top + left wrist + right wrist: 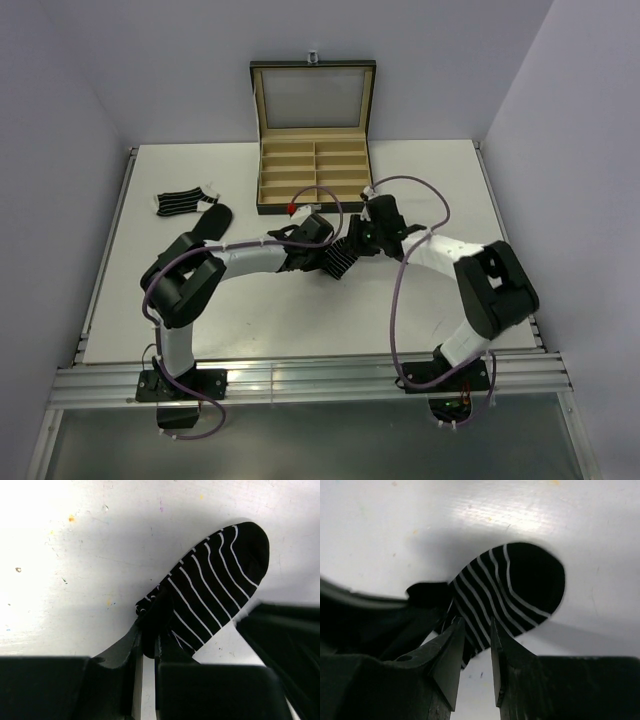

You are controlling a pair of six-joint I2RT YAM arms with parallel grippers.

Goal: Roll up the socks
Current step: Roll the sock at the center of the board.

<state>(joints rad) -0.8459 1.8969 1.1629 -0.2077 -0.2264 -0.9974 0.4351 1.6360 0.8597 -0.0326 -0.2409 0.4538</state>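
A black sock with thin white stripes (340, 261) lies at the table's middle, between my two grippers. My left gripper (318, 243) is shut on a dark folded edge of the striped sock (210, 590), pinched between its fingertips (150, 639). My right gripper (358, 240) has its jaws part open above the same sock, with nothing yet between the tips (474, 630). A second striped sock (180, 203) and a plain black sock (213, 220) lie flat at the left.
An open black box with tan compartments (313, 172) stands at the back centre, just behind both grippers. The white table (300, 320) ends in a metal rail at the front. Purple cables loop over both arms.
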